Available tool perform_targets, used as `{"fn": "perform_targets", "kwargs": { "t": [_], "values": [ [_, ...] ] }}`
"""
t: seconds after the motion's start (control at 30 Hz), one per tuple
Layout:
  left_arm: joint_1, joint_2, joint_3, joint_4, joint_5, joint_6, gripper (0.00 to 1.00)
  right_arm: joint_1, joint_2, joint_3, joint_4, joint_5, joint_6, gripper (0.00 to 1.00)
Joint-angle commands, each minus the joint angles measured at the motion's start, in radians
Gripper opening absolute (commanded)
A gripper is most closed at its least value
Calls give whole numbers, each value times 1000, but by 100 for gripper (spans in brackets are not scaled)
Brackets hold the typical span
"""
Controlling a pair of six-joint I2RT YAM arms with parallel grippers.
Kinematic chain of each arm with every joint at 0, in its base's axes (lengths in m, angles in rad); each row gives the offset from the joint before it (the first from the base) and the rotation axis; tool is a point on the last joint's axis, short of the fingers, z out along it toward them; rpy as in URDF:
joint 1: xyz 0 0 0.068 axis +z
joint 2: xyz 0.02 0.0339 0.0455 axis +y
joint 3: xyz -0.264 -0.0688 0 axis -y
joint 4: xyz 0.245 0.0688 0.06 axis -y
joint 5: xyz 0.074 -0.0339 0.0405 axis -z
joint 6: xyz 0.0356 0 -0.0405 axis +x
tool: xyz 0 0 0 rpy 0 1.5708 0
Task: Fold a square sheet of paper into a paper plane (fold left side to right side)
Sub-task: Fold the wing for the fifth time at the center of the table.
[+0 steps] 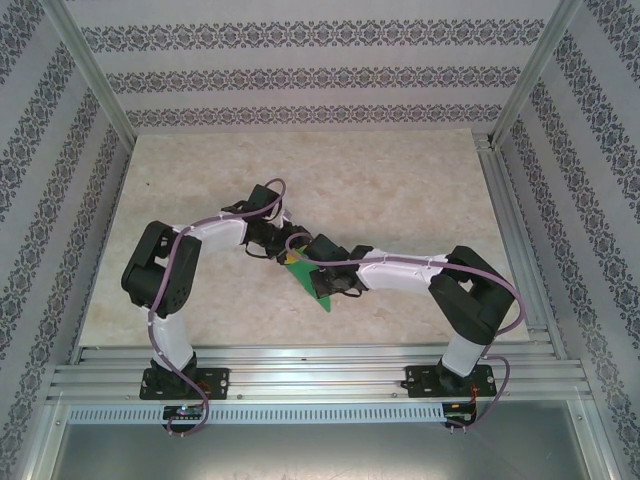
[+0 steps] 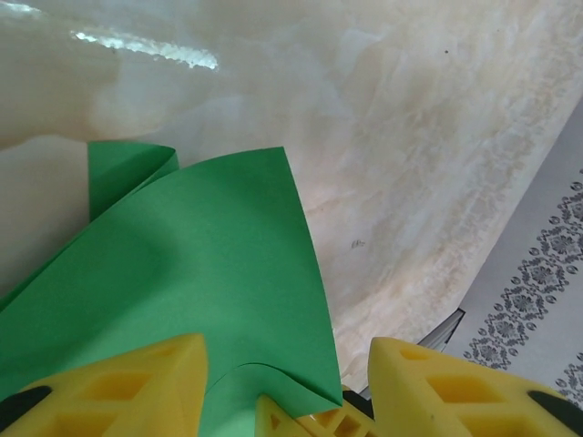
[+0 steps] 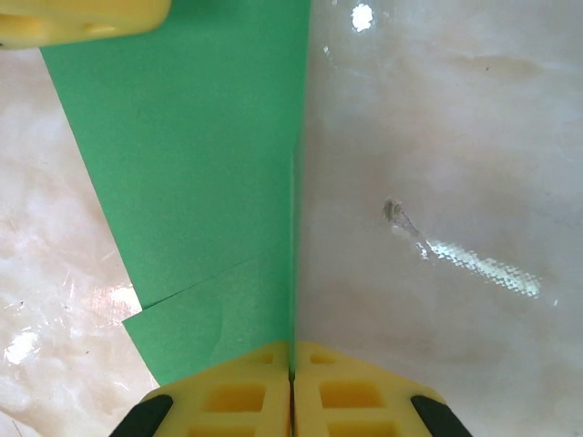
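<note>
Right wrist view, nearest: right gripper (image 3: 291, 369) has its pads pressed flat together. The straight edge of the square sheet of paper (image 3: 200, 164) runs right into the seam, so I read it as pinched there, thin bite only. Sheet spreads to the left of that line, flat on the table (image 3: 437, 137), with one overlapping layer showing near the pads.

Left wrist view: left gripper (image 2: 287, 382) stands part open, one finger on each side of the green, nothing clamped. Beyond the fingers the sheet bows upward, and a loose flap (image 2: 127, 173) curls at its far left corner. No sharp crease there that I can make out.

Top view: both arms meet mid-table over the paper, wrists close together.

Risks, my judgement:
- Unpressed fold may spring open, since only one edge is held.
- Glossy tabletop: any sideways pull from the right pinch could slide or rotate the sheet and skew the fold.
- Left fingers could snag the curled flap and crumple it.
- Grippers are crowded; collision is possible.
</note>
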Motion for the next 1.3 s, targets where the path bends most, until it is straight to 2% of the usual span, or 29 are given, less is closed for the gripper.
{"fn": "perform_targets", "kwargs": {
  "t": [0.0,0.2,0.33,0.77,1.0,1.27],
  "values": [
    [-24,27,67,-116,-28,8,51,20,17,34,-18,30,-29,8],
    [-57,88,159,-190,-26,33,51,32,38,49,-28,36,-37,8],
    [-65,104,170,-199,-25,40,47,32,37,52,-31,41,-34,8],
    [-65,101,139,-230,-20,85,22,34,43,58,-41,50,-42,8],
    [-64,82,154,-245,-39,92,0,33,37,50,-31,52,-63,8],
    [-55,34,152,-240,-56,61,0,33,24,42,-20,60,-101,8]
  ]
}}
